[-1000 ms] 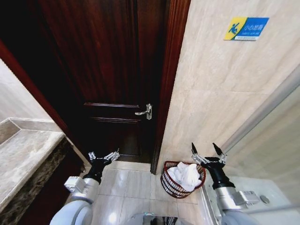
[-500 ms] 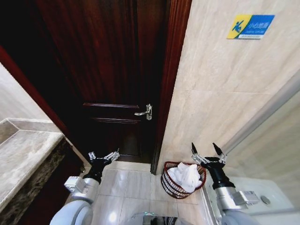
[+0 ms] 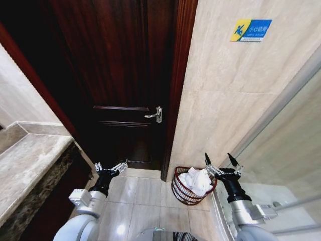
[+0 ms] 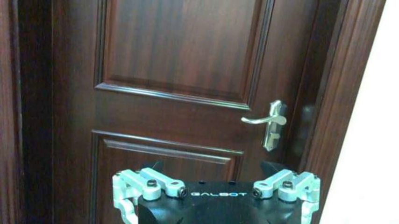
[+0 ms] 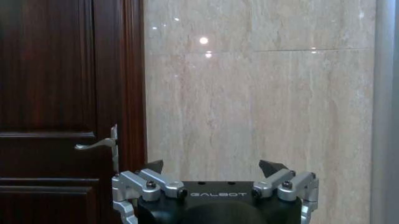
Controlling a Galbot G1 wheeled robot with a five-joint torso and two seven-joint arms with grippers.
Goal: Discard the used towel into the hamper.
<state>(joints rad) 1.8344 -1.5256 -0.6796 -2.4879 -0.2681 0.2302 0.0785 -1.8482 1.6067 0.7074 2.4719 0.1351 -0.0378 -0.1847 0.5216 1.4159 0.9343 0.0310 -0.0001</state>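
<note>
The hamper (image 3: 181, 194), a small reddish-brown openwork basket, stands on the tiled floor against the beige wall, just right of the door frame. A crumpled white towel (image 3: 196, 182) lies inside it, heaped up to the rim. My right gripper (image 3: 222, 162) is open and empty, held just right of the hamper's rim and pointing at the wall (image 5: 262, 93); in its wrist view the right gripper (image 5: 212, 164) holds nothing. My left gripper (image 3: 111, 168) is open and empty too, low on the left, facing the dark door; the left gripper (image 4: 214, 167) stands well short of it.
A dark wooden door (image 3: 125, 75) with a metal lever handle (image 3: 154, 115) is shut ahead. A stone counter (image 3: 25, 170) runs along the left. A glass panel (image 3: 291, 150) and a white fixture stand at the right. Pale floor tiles (image 3: 140, 201) lie between.
The whole head view has shifted a little, so the camera moved. Both grippers stay open where they were, and the towel still lies in the hamper.
</note>
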